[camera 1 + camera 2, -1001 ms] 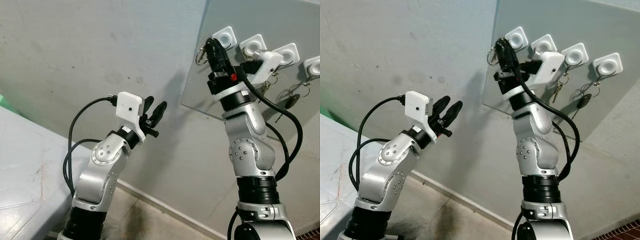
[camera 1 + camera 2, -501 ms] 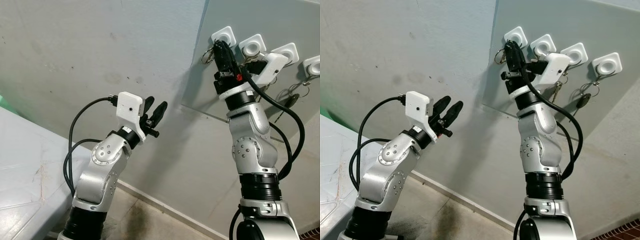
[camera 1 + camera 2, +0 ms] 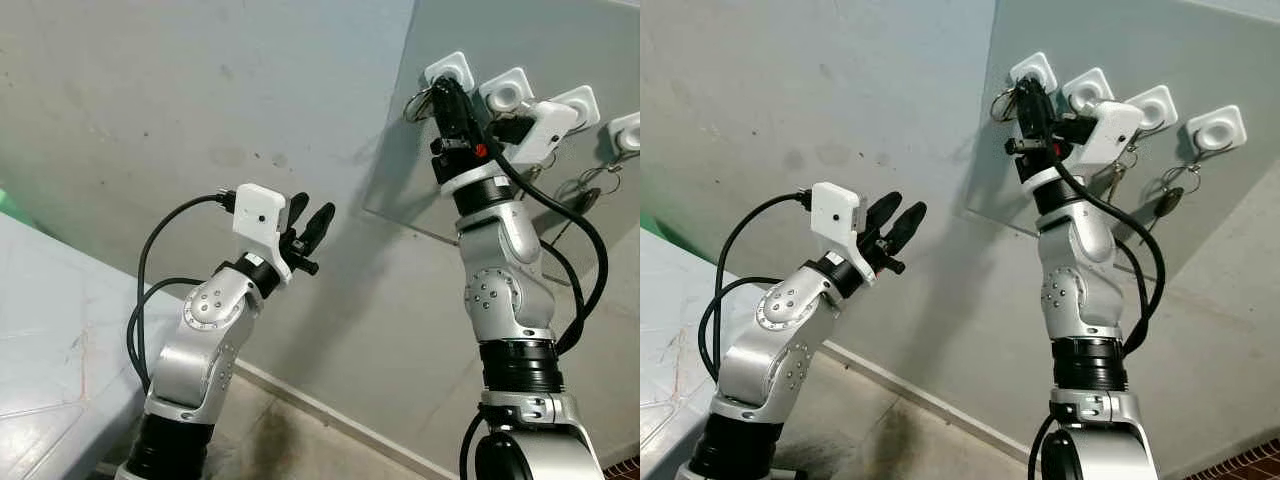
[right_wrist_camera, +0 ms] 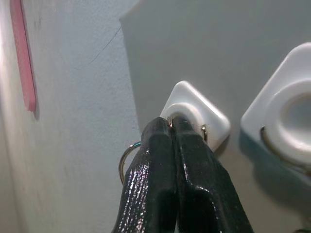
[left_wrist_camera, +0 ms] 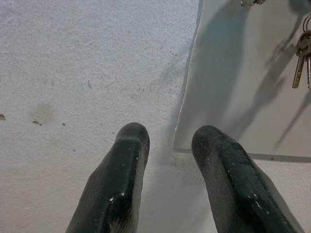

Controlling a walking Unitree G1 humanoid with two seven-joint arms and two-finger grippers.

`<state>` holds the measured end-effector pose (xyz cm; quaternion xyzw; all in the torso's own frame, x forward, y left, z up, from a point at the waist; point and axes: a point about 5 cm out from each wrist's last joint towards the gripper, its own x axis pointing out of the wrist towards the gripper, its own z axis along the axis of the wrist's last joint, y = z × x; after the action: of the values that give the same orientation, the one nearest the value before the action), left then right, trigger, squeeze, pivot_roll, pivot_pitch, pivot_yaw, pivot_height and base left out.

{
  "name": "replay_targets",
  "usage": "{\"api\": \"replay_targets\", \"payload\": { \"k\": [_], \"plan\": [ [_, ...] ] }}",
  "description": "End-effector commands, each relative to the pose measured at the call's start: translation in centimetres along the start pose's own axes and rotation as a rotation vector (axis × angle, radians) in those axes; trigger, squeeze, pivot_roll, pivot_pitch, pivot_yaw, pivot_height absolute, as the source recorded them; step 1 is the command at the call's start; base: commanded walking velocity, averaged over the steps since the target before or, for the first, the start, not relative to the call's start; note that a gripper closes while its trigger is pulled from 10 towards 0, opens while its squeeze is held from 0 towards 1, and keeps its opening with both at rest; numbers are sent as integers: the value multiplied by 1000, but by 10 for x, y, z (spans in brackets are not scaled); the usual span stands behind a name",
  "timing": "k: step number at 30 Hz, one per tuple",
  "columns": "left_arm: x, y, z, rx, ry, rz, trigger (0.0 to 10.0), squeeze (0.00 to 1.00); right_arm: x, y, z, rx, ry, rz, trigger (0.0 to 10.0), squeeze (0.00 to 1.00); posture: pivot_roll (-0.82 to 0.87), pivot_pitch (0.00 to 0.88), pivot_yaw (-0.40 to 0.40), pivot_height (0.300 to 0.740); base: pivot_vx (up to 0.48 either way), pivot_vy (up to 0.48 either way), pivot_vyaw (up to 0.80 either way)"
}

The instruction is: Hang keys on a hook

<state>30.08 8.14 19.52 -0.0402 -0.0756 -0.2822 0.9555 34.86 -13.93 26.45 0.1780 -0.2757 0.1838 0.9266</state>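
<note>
1. Left eye view: the right gripper (image 3: 440,88) is raised to the leftmost hook (image 3: 447,72); the left gripper (image 3: 311,222) is held parted, empty.
2. Right wrist view: the fingers (image 4: 160,165) are pinched on the key ring (image 4: 127,156) at the hook; released off the peg, it could drop.

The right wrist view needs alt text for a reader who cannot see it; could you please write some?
The right gripper, its two black fingers shut on a thin metal key ring, presses its tips against a white square wall hook on a grey board. A second white hook sits beside it.
</note>
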Motion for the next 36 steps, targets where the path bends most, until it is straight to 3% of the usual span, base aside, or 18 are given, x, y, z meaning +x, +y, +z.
{"api": "replay_targets", "payload": {
  "k": [1, 12, 13, 14, 15, 36],
  "plan": [
    [1, -2, 5, 13, -16, -7, 10000, 0, 0, -8, 7, -20, -20, -24, 10000, 0, 120, 0, -93, 740, 0, 0, 0],
    [2, -1, 6, 17, -16, -13, 10000, 0, -17, -19, 8, -51, 6, -3, 10000, 0, 112, 0, -83, 740, 0, 0, 0],
    [2, -1, 6, 17, -16, -13, 10000, 0, -18, -19, 7, -50, 11, 3, 10000, 412, 111, 0, -82, 740, 0, 0, 0],
    [2, -1, 6, 17, -16, -14, 10000, 0, -19, -18, 7, -50, 14, 8, 10000, 412, 110, 0, -82, 740, 0, 0, 0],
    [2, -1, 6, 17, -16, -14, 10000, 0, -19, -18, 7, -49, 16, 11, 10000, 1000, 110, 0, -81, 740, 0, 0, 0],
    [1, 2, 5, 19, -12, 4, 10000, 0, -26, -17, -1, -63, 52, 18, 10000, 1000, 121, 0, -88, 740, 0, 0, 0]
  ]
}}
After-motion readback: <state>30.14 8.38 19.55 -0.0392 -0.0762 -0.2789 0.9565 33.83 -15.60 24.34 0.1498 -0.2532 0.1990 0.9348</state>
